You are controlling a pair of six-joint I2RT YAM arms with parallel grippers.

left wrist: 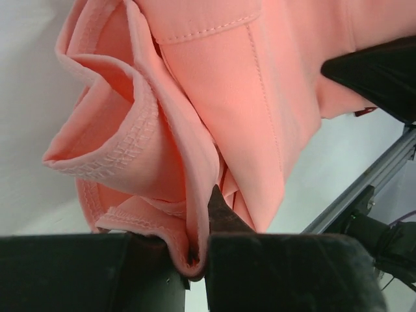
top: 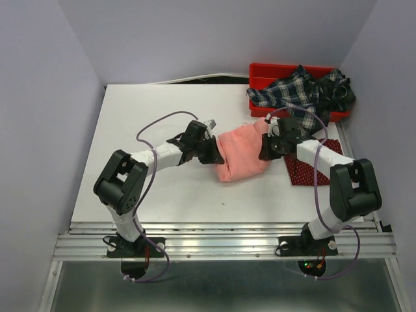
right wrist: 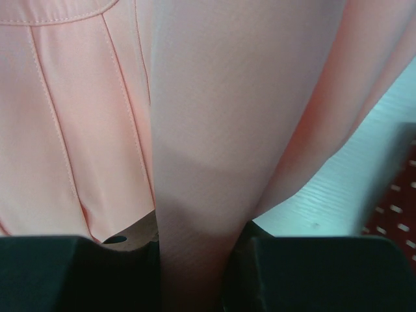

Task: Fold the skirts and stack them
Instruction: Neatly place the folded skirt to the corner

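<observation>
The salmon-pink skirt [top: 242,153] hangs bunched between my two grippers above the middle of the table. My left gripper [top: 212,151] is shut on its left edge; the left wrist view shows a hemmed fold [left wrist: 188,214] pinched between the jaws. My right gripper [top: 268,148] is shut on its right edge; a thick fold of pink cloth [right wrist: 195,214] runs between the jaws. The dark red dotted skirt [top: 305,166] lies flat on the table under my right arm. The navy-and-white plaid skirt [top: 292,94] lies heaped over the red bin.
The red plastic bin [top: 266,73] stands at the back right corner with a dark garment [top: 338,91] on its right end. The white table [top: 149,123] ends at an aluminium rail [top: 221,237] in front. Grey walls close in on both sides.
</observation>
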